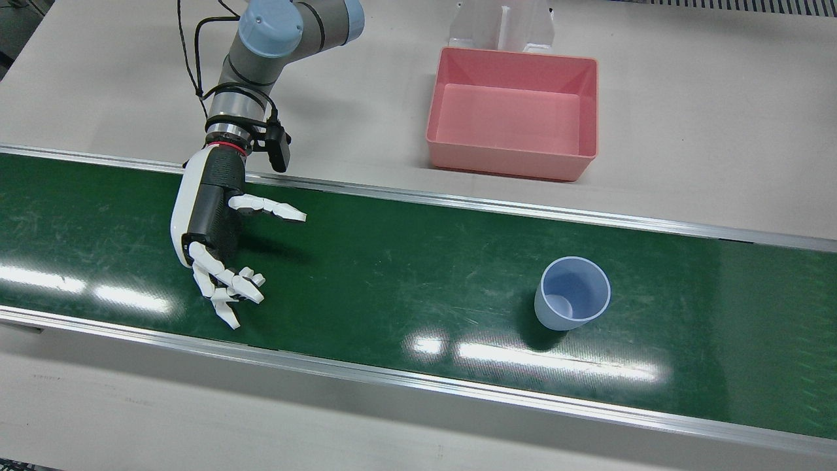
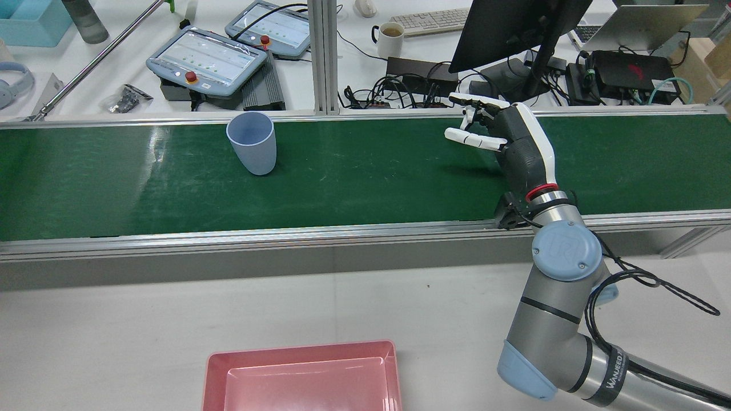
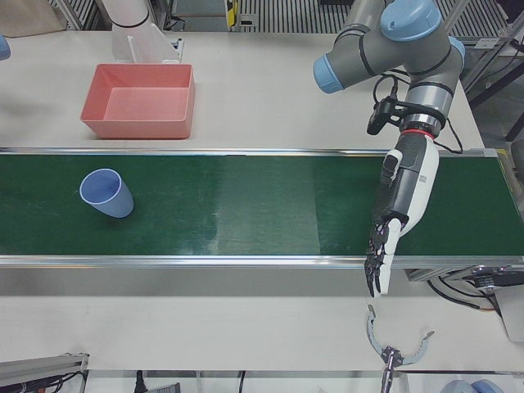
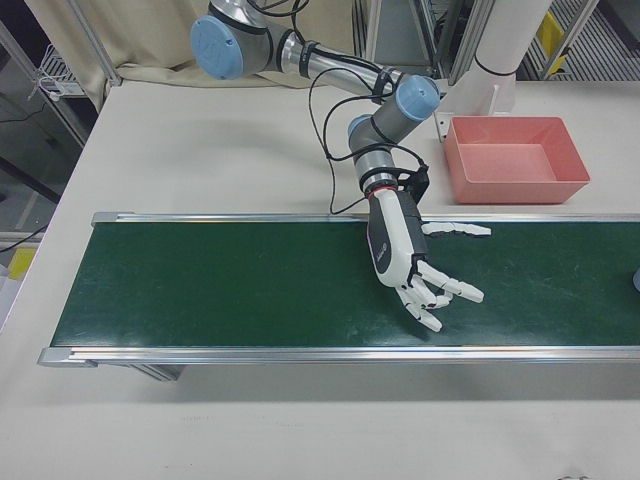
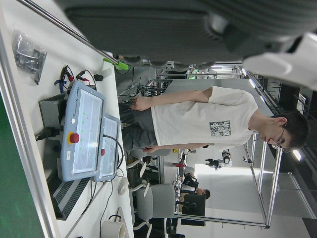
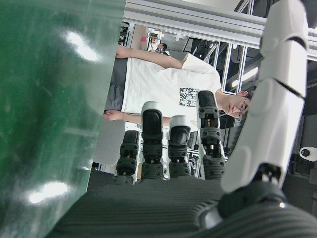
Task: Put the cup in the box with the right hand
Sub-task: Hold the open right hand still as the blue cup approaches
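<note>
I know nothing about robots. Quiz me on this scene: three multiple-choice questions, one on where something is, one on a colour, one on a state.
1. Where is the cup?
A. in the box
B. on the green belt
C. in the hand

2. What colour is the box?
A. pink
B. yellow
C. black

3. How is the right hand?
A. shut on the cup
B. open, holding nothing
C. inside the box

Answers:
1 B: it stands upright on the belt, apart from the hand.
2 A: its walls and floor are pink.
3 B: its fingers are spread over the belt, far from the cup.
</note>
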